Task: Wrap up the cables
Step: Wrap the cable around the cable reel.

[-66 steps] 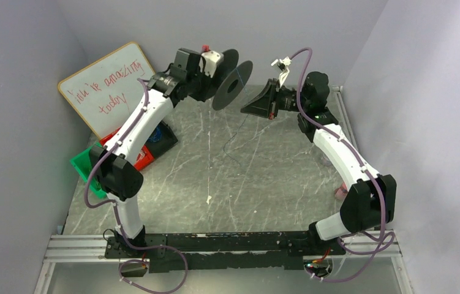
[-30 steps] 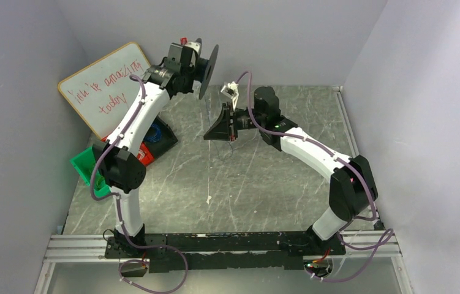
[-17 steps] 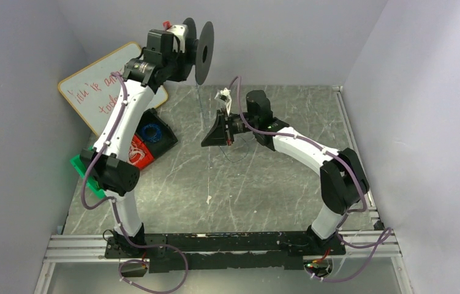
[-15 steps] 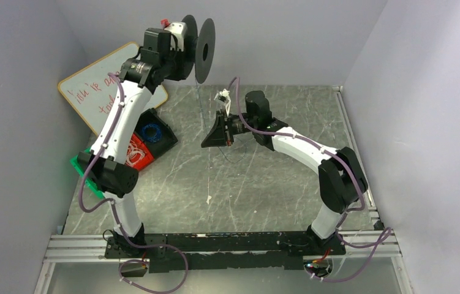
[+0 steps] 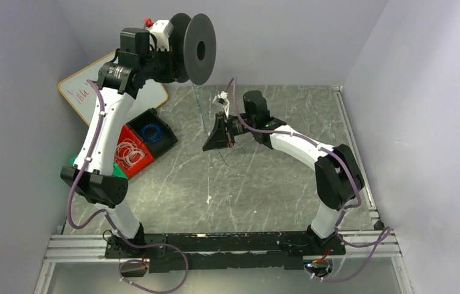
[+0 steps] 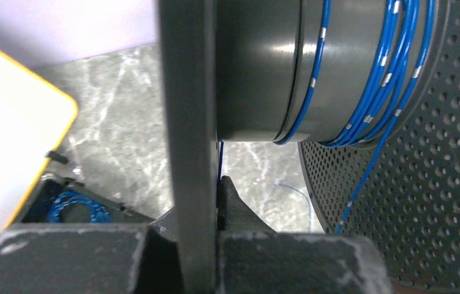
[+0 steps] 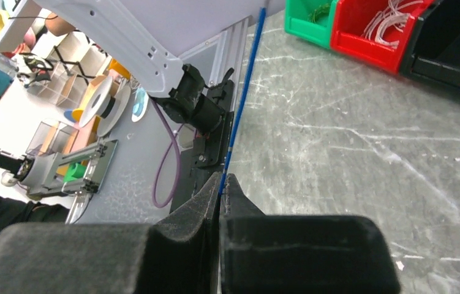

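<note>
Found the winding step in hand; judged it partly done. Noted the black perforated plastic spool point(image 5: 201, 48) raised high at the back, just left of centre, one flange taken edge-on by the left gripper point(image 5: 173, 56) and clamped firmly there. Noted several turns of the very thin blue wire with white flecks point(image 6: 374, 79) on the hub, bunched against the perforated flange, with most of the hub bare. Traced one strand off the hub and down to the right gripper point(image 7: 220, 179), pinched closed on it. Saw the strand leave those tips in a straight line. Located that gripper well above the grey marbled tabletop point(image 5: 264, 184), below and just right of the spool. Noted a loose tail of the same wire hanging in a curve from the right gripper. Cannot tell how much tail remains. Judged the next move: turn the spool, or carry the strand round the hub, under steady tension. Recommend letting slack slip through the pinch and steering fresh turns onto the bare hub, clear of the flange rim.
</note>
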Available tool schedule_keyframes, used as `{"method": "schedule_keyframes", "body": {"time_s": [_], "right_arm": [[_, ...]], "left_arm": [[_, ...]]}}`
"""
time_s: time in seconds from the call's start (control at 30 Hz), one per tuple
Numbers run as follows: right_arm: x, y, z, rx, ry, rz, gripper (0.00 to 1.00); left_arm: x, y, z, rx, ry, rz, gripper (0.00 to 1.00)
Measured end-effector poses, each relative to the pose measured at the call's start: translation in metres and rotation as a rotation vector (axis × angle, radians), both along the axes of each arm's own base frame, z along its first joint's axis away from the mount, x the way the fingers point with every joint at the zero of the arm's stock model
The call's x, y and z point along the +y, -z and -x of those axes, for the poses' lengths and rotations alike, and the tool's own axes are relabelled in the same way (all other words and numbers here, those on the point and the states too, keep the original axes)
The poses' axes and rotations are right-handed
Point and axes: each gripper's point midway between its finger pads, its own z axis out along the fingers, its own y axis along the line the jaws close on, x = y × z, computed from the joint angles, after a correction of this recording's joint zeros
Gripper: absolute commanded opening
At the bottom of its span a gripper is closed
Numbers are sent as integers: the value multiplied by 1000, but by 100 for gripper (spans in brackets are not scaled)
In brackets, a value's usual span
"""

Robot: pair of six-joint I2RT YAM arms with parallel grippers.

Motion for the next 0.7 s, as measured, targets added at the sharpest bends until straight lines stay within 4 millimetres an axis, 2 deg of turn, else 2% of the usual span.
{"method": "schedule_keyframes", "body": {"time_s": [0.17,0.33,0.43,0.57,0.7], "right_arm": [[-15,20,-20,47,48,43,3],[-44,48,-60,120,151,85,4],[-61,55,-77,149,204,96,5],[-78,57,-89,155,246,101,6],[-93,64,-94,172,268,120,6]], "left_arm": [[-19,0,8,16,128,93,2],[-38,7,24,47,267,156,2],[-45,12,37,76,332,177,2],[-48,20,50,94,388,175,2],[-45,39,73,122,432,154,2]]}}
